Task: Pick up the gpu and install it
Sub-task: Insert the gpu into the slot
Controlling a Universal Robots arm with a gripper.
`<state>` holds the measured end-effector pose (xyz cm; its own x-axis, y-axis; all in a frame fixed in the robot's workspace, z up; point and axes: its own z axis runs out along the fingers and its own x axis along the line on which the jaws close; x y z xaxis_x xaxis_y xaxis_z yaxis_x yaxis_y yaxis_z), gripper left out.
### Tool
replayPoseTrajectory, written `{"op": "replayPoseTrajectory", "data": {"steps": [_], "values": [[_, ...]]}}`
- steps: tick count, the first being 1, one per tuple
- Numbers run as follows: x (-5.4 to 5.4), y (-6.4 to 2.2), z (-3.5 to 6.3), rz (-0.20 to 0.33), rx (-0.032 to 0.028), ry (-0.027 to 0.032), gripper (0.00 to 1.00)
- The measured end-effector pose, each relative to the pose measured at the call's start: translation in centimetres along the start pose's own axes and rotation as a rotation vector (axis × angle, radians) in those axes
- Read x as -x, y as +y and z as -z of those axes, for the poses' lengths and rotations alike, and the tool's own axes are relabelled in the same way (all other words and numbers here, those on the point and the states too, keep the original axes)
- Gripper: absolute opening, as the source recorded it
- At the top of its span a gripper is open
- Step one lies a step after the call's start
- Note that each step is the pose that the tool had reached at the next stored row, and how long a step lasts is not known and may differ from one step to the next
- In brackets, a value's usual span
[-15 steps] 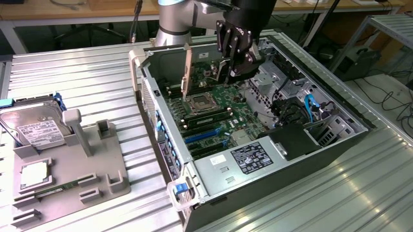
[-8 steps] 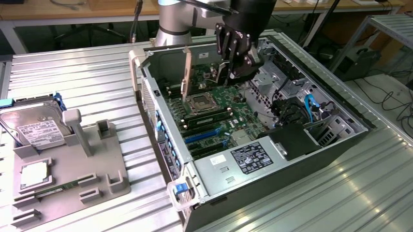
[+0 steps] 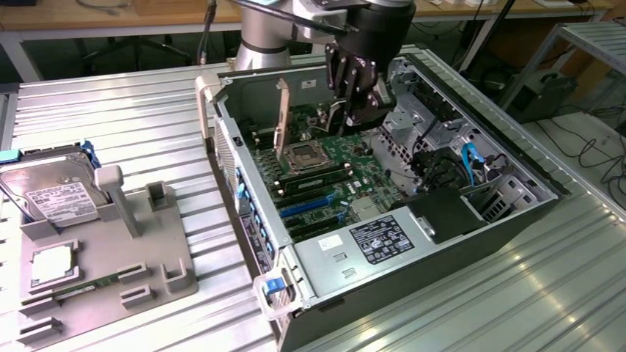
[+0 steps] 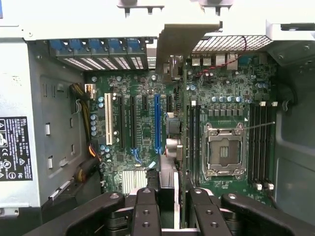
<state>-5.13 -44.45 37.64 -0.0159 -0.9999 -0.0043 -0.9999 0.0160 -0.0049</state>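
My gripper (image 3: 354, 110) hangs over the open computer case (image 3: 234, 154), shut on the gpu (image 3: 339, 117). In the wrist view the gpu (image 4: 170, 128) appears edge-on as a pale sliver between my two black fingers (image 4: 145, 209), with its silver end bracket (image 4: 181, 44) toward the case's rear wall. The card hovers above the motherboard (image 4: 142, 83), lined up between the blue expansion slot (image 4: 157, 123) and the memory slots (image 4: 191, 142). I cannot tell whether its lower edge touches a slot.
The CPU socket (image 4: 224, 150) lies open beside the card. A power supply (image 3: 377, 242) and drive bays (image 3: 459, 169) fill the case's near end. On the exterior view's left, a grey fixture (image 3: 108, 249) holds a hard drive (image 3: 54, 194), a processor (image 3: 49, 264) and a memory stick (image 3: 88, 287).
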Motion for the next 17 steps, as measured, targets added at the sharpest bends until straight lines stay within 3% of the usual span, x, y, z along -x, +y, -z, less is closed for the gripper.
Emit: {"op": "replayPoseTrajectory", "data": {"steps": [17], "values": [[-0.2,0.01,-2.53,0.013,0.0000,-0.0001,0.28]]}}
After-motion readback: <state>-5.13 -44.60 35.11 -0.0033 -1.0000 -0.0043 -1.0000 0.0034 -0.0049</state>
